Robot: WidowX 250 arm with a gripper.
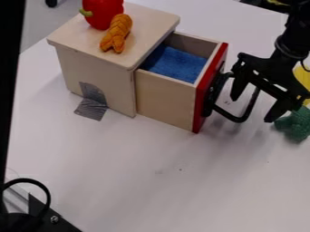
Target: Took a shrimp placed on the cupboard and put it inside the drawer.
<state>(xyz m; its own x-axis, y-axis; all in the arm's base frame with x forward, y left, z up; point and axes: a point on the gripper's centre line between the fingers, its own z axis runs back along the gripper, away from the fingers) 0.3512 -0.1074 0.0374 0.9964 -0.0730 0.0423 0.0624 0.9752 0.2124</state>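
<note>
The orange shrimp [117, 33] lies on top of the wooden cupboard [72, 32], touching or very near a red pepper. The drawer [167, 98] is pulled out of the cupboard's right side; it has a red front with a black handle, and blue cloth lines its inside. My gripper [250, 109] hangs at the right, just beyond the drawer's handle, with its two fingers spread wide apart and nothing held between them. The shrimp is well to its left.
A red pepper [102, 12] with a green stem stands at the cupboard top's back edge. A green toy [295, 123] and a yellow object [302, 80] are at the right edge. Grey tape [92, 101] joins cupboard and table. Black hardware [37, 215] occupies the lower left corner.
</note>
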